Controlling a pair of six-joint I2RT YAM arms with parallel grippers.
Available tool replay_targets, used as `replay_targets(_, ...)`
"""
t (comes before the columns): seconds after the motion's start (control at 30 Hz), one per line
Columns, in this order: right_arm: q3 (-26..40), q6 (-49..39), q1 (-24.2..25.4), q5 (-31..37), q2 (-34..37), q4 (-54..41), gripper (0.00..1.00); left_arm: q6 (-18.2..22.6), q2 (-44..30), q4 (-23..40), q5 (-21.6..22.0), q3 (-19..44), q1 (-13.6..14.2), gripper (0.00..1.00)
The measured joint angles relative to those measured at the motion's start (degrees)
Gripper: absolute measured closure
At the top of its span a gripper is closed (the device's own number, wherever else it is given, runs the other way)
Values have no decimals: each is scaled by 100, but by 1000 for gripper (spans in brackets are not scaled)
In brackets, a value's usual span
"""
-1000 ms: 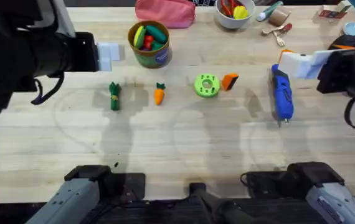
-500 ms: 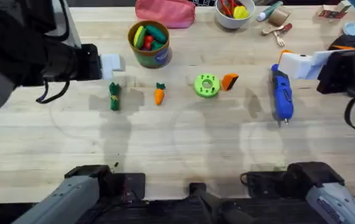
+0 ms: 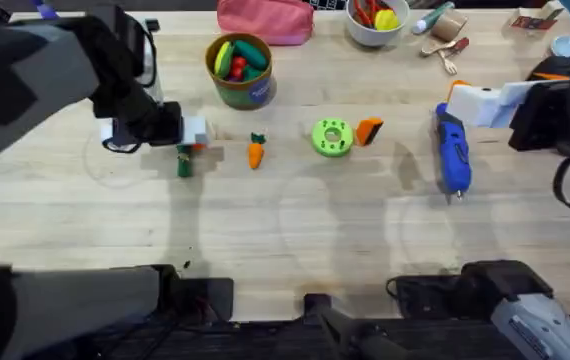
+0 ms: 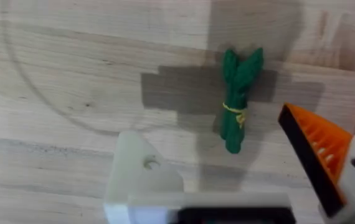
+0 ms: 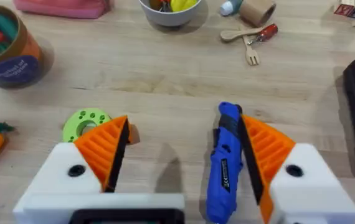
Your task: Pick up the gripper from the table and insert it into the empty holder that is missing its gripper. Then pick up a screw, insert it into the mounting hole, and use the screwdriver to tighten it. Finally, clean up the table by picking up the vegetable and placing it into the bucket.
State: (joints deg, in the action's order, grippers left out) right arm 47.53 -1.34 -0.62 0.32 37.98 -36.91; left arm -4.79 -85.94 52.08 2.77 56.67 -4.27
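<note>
Orange wedge lies on the bench beside the green disc (image 3: 331, 138), unpicked; your left jaws (image 4: 240, 186) hang wide over asparagus (image 4: 238, 98), so redirect there.

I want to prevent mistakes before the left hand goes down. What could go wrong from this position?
1. The left hand hovers open over the green bundle, not over the orange wedge beside the green disc. It may grab the wrong thing.
2. One finger is bare white plastic without a ribbed pad, so a grasp may slip.
3. The carrot is orange too and lies nearer, so it may be mistaken for the wedge.
</note>
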Motion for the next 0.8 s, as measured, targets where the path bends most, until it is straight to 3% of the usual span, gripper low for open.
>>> replay_targets(0.43, 0, 0, 0, 0, 0, -15, 7, -13, -797, -68, -89, 6, 0, 130)
replay_targets(0.8, 0, 0, 0, -2, 0, -20, 8, -11, -812, -215, -302, 6, 15, 593)
